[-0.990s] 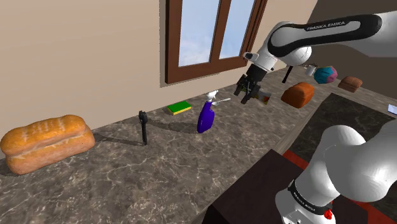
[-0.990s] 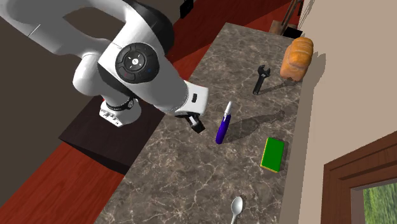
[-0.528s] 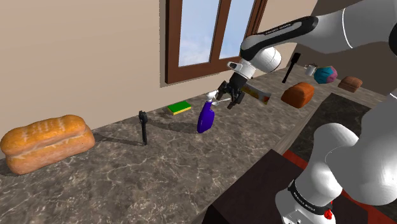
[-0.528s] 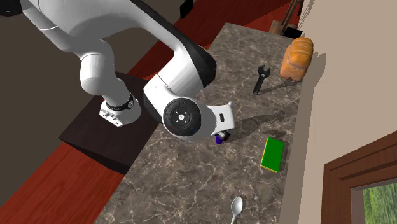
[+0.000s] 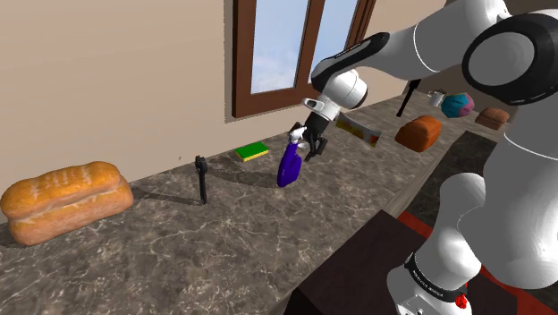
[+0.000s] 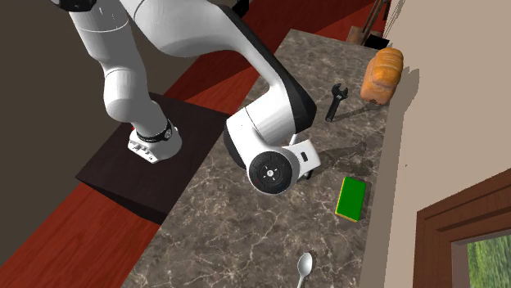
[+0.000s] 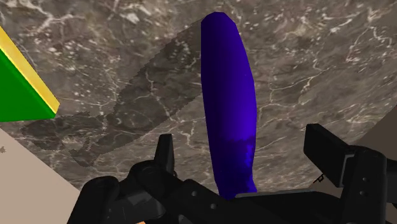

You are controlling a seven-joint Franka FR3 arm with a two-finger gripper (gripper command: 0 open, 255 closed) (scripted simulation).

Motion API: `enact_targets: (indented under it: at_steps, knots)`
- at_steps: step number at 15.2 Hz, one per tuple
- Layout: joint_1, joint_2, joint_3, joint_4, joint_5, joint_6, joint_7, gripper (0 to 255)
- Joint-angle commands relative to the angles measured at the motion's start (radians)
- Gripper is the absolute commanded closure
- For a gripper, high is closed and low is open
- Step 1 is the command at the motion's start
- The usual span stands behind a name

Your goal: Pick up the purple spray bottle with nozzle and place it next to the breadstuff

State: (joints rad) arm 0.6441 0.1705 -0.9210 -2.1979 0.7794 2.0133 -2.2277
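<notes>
The tool [image 5: 307, 143] has swung in and dropped over the purple spray bottle [image 5: 287, 168], which stands on the table [image 5: 224, 234] near the green block [image 5: 252, 151]. The fingers are apart, straddling the top without touching. It looks light, stiff and slick, so I'd clamp the narrow neck.

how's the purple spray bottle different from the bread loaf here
The spray bottle is purple and slim; the bread loaf is orange-brown and bulky. The spray bottle stands upright; the bread loaf lies lengthwise. The open end effector straddles the spray bottle's top; the bread loaf sits far off, untouched. Both rest on the dark marbled counter.
</notes>
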Motion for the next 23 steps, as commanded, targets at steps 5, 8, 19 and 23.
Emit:
enact_targets:
  at_steps: [5, 8, 19, 23]
  knots:
    - [0.002, 0.033, 0.02, -0.013, 0.046, 0.025, -0.027, 0]
    - [0.002, 0.033, 0.02, -0.013, 0.046, 0.025, -0.027, 0]
    - [0.002, 0.033, 0.02, -0.013, 0.046, 0.024, -0.027, 255]
    - [0.011, 0.006, 0.011, -0.01, 0.018, 0.019, -0.001, 255]
